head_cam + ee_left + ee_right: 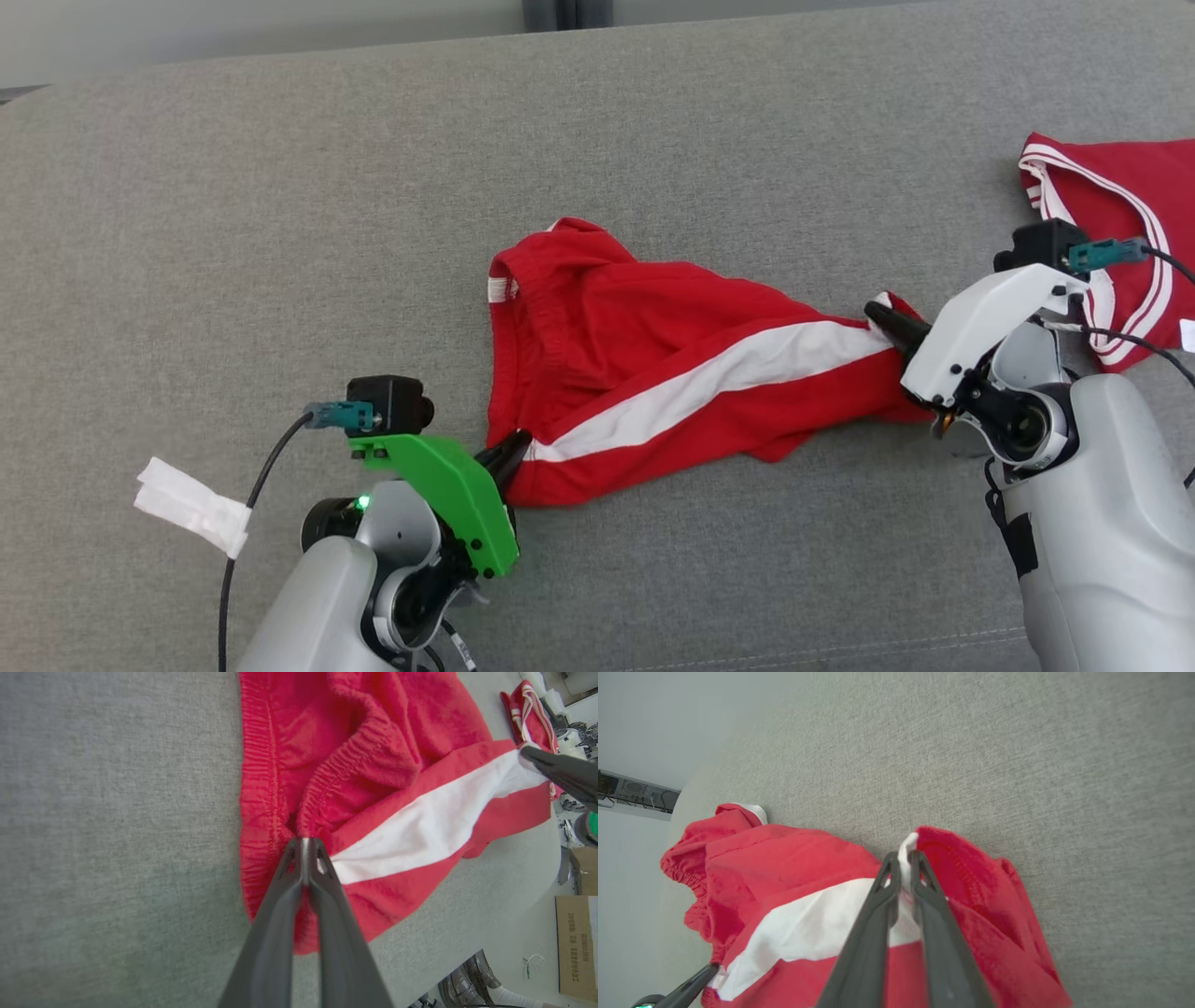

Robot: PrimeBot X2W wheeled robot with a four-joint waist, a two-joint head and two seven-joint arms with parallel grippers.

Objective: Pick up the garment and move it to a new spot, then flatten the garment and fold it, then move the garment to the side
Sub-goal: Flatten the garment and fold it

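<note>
Head view: red shorts (653,364) at frame centre on grey pad (280,233), crumpled, stretched from lower left to mid right btwn both arms. Left gripper (512,450), lower left, is pinched tight on the waistband (261,788) corner where the white stripe (728,373) starts. Left wrist view confirms: fingertips together, cloth bunched at the tips. Right gripper (885,317), mid right, is clamped on the hem end of the stripe. Right wrist view shows its fingers nearly together w/ a thin bit of white fabric poking up btwn the tips. Second red garment (1120,205) upper right, partly hidden by right arm, apart from the shorts. White scrap (191,504) lower left, near left arm's cable.

Risks (my guess):
- Right grip looks shallow, only the hem edge caught, so a lift or pull may slip it out & one side drops.
- Upper part of shorts is folded over itself, and grips may hold uneven layers. Pulling apart might leave a twist instead of flattening.
- Right arm sits close to second red garment, so a swing toward upper right could drag it along.
- Too much tension btwn arms would yank cloth from the weaker pinch.
</note>
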